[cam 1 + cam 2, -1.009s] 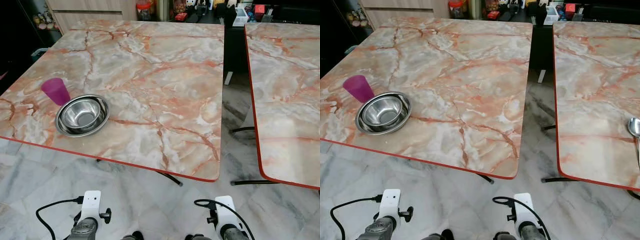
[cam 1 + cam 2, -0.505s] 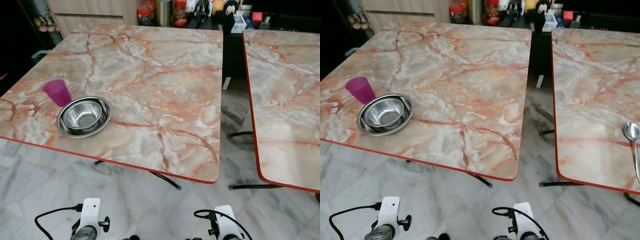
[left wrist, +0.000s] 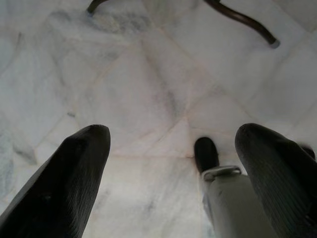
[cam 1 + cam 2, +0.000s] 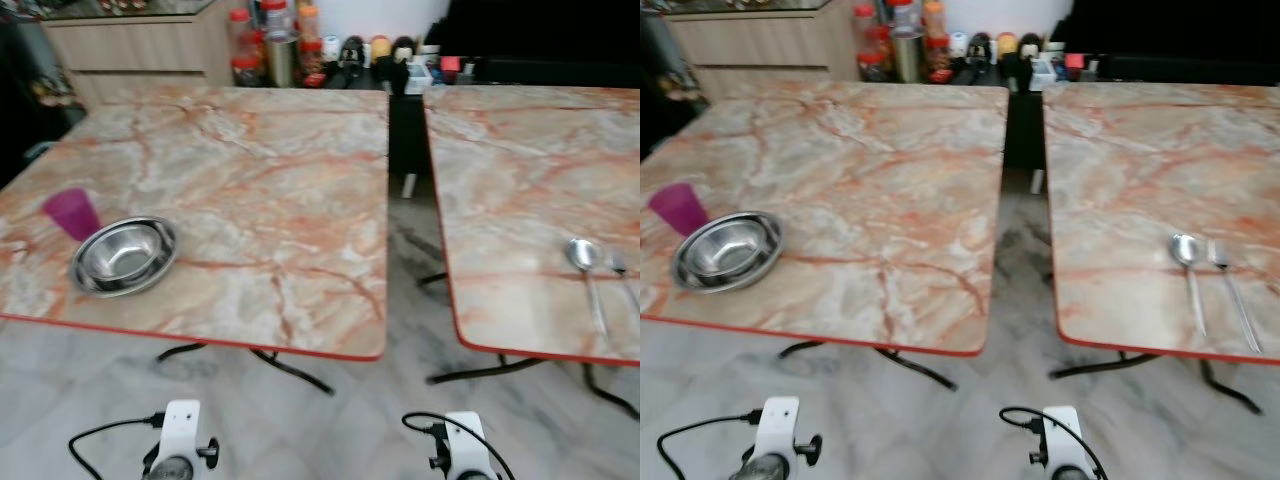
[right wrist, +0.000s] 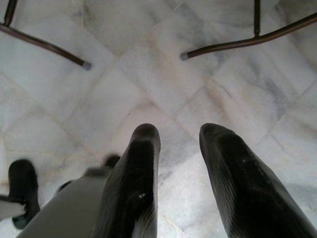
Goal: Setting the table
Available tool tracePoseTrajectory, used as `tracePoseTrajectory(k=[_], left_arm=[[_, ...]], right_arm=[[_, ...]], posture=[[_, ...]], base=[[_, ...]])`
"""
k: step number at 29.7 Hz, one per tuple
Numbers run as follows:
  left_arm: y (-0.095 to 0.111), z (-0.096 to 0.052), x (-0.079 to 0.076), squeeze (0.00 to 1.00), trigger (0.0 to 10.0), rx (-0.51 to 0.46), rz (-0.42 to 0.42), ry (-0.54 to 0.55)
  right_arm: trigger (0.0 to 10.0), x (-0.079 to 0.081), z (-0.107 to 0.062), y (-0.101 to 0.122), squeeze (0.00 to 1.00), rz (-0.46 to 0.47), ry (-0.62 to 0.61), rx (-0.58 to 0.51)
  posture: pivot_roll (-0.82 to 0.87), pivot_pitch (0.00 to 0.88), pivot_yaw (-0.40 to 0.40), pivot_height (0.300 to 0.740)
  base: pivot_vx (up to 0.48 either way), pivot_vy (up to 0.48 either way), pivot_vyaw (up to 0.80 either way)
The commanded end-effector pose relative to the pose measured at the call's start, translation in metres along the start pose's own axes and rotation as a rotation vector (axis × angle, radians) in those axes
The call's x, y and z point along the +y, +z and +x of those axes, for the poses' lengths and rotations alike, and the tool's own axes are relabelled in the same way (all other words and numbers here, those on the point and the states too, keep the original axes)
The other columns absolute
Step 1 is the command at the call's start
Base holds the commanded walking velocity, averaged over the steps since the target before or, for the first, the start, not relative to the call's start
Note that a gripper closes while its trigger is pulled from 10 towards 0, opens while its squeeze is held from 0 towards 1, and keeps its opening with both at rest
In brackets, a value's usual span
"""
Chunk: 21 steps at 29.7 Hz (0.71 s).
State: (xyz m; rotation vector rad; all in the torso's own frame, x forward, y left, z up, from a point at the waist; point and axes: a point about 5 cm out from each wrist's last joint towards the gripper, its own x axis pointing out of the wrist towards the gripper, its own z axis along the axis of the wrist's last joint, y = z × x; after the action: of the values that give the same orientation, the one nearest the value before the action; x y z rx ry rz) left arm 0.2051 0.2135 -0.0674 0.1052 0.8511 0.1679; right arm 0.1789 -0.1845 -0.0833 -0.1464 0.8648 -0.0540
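A purple cup (image 4: 71,213) stands near the left edge of the left marble table (image 4: 260,180). A steel bowl (image 4: 124,256) sits just beside it, toward the front edge. On the right marble table (image 4: 520,170), a spoon (image 4: 585,264) and a fork (image 4: 1230,285) lie side by side near the front edge. Both arms hang low in front of the tables. In the left wrist view my left gripper (image 3: 173,131) is open wide over the floor, holding nothing. My right gripper (image 5: 181,130) has a narrower gap between its fingers and holds nothing.
A gap of marble floor (image 4: 405,250) runs between the two tables. Dark metal table legs (image 4: 290,365) reach out under both front edges. Jars and bottles (image 4: 275,50) line a counter behind the tables. A wooden cabinet (image 4: 130,45) stands at the back left.
The whole picture has shifted left and down as the camera turned right. The right table's spoon and fork now show fully. Cup and bowl stay put on the table.
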Motion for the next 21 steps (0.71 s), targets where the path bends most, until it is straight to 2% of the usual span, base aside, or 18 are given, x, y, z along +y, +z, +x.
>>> tracePoseTrajectory(k=[1,6,13,21], left_arm=[[-0.0014,0.0,-0.0018,0.0,10.0,0.012,-0.007,-0.004],[0.0017,0.0007,-0.0019,0.0,10.0,0.006,-0.02,-0.003],[0.0064,0.0015,-0.0019,0.0,10.0,-0.006,-0.031,-0.002],[0.0085,0.0019,-0.0029,0.0,10.0,-0.012,-0.034,-0.002]], right_arm=[[10.0,-0.0056,-0.0002,-0.0018,0.0,0.008,-0.018,0.009],[10.0,-0.0075,-0.0007,-0.0043,0.0,0.027,-0.029,0.02],[10.0,-0.007,0.0,-0.0014,0.0,0.03,-0.027,0.011],[10.0,-0.007,0.0005,0.0019,0.0,0.032,-0.024,-0.008]], posture=[[-0.12,0.115,0.037,0.74],[-0.13,0.138,0.038,0.74],[-0.13,0.154,0.037,0.74],[-0.13,0.168,0.037,0.74]], base=[[0.0,-0.262,0.0],[0.0,-0.052,0.0],[0.0,0.0,-0.65],[0.0,0.0,0.0]])
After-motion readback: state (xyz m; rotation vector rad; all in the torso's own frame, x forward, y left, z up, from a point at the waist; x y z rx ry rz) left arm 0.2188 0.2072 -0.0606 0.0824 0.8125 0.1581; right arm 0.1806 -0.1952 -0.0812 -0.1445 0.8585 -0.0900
